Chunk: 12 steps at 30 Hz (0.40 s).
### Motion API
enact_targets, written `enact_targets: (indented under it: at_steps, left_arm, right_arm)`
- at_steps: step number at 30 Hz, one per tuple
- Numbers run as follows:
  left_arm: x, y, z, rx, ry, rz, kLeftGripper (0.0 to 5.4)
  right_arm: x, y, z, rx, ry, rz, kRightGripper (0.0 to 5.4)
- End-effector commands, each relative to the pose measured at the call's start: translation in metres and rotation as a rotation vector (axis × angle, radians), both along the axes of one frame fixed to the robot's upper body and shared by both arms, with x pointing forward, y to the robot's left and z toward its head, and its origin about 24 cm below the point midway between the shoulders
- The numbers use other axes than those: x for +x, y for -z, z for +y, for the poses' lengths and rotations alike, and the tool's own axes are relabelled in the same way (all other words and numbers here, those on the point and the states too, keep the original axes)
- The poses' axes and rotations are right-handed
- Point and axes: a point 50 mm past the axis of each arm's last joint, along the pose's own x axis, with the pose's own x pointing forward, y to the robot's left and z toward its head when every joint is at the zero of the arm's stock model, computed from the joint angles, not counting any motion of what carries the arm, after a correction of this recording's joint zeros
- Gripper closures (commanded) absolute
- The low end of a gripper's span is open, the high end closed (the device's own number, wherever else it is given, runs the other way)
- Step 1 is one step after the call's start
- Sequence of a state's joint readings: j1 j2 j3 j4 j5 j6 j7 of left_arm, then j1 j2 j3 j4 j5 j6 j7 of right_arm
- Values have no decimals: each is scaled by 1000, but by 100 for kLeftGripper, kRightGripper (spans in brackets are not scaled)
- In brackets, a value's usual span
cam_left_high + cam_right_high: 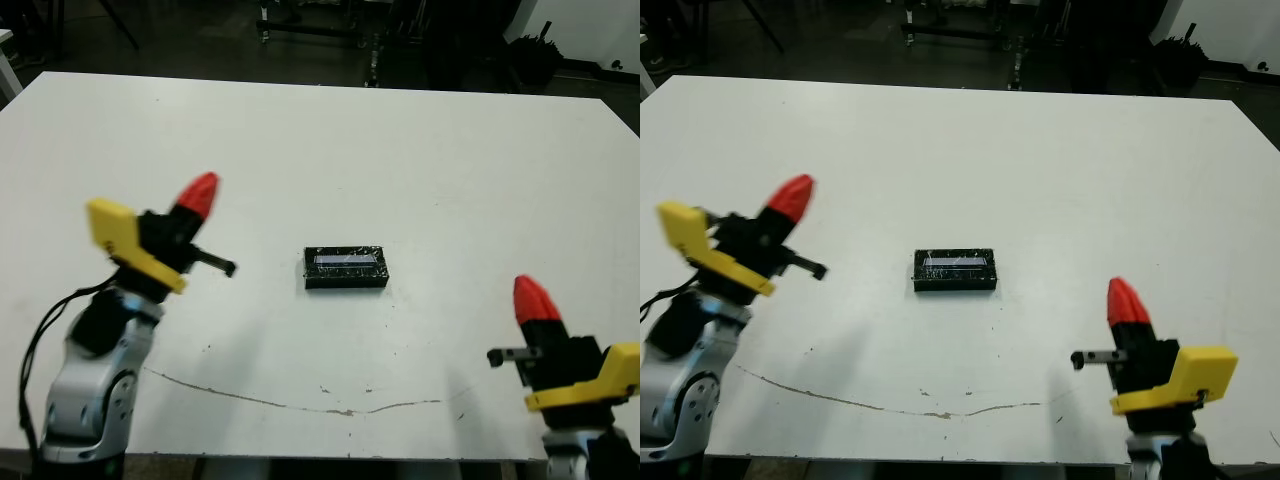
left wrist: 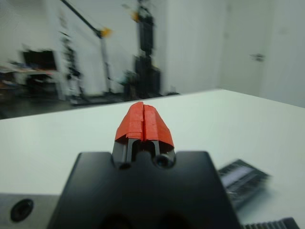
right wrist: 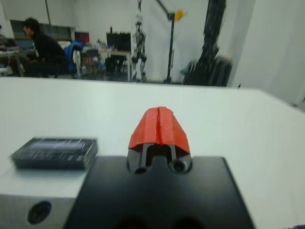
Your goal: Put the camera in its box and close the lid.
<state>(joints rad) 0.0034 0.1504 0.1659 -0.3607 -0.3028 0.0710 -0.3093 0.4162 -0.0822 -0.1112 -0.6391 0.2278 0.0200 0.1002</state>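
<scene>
Head view: lid point(image 1: 345, 267) seemingly covers box; both hands point(image 1: 200, 196) point(image 1: 533, 298) pressed together, apart.

Setting: robotics laboratory or workshop. Evidence: large white table point(image 1: 420, 150) with scuffed surface; dark floor beyond it carrying black metal equipment frames point(image 1: 320, 30); white walls; tripods and light stands point(image 3: 170, 43); a humanoid robot figure point(image 3: 138, 40) standing in the background; desks with monitors point(image 3: 82, 37); a seated person point(image 3: 43, 47) at a workstation.
</scene>
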Motion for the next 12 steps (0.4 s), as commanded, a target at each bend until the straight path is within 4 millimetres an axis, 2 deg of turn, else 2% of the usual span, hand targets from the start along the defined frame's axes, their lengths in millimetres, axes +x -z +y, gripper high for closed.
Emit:
enact_targets:
  at_steps: [1, 6, 12]
  left_arm:
    - [-8, 11, 6, -35, -75, 18, 538]
    - [-20, 26, 7, -148, -77, 69, 538]
    - [-26, 35, -3, -176, -73, 137, 538]
  right_arm:
    - [6, 2, -3, -22, 33, 2, 540]
    - [7, 6, 0, -27, 38, 20, 540]
    - [7, 7, 0, -27, 45, 23, 540]
